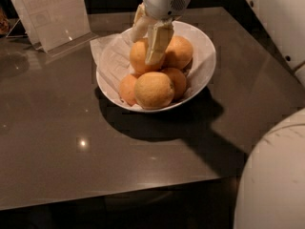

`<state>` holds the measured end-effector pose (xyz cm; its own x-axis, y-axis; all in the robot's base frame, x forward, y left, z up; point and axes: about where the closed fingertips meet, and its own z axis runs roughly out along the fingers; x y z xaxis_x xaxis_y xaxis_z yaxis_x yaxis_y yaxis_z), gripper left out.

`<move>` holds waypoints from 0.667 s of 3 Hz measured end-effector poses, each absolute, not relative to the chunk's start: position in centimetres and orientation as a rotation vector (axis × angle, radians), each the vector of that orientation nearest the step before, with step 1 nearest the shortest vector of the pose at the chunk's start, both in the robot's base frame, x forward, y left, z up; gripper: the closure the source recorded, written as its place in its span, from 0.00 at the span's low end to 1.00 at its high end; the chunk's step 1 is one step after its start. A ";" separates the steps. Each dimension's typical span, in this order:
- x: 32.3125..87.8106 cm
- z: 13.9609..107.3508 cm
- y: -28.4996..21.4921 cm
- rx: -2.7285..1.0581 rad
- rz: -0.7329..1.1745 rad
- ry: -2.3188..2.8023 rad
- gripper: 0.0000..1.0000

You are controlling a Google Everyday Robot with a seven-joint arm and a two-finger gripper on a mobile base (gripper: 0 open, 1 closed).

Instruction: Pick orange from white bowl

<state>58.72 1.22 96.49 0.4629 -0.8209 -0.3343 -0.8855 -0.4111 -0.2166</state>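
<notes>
You are looking at a dark, glossy table (57,175) that is filling most of the frame. A clear sign holder (50,13) with a pale sheet is standing on it in the upper left. A small glint of light (83,142) is showing left of center. A paler yellowish orange (153,89) is sitting at the front of the fruit pile, touching a deeper orange fruit (178,51) behind it. The gripper (142,50) is hanging at upper center.
</notes>
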 end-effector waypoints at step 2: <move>59.0 94.9 0.7 -2.323 0.286 1.414 0.21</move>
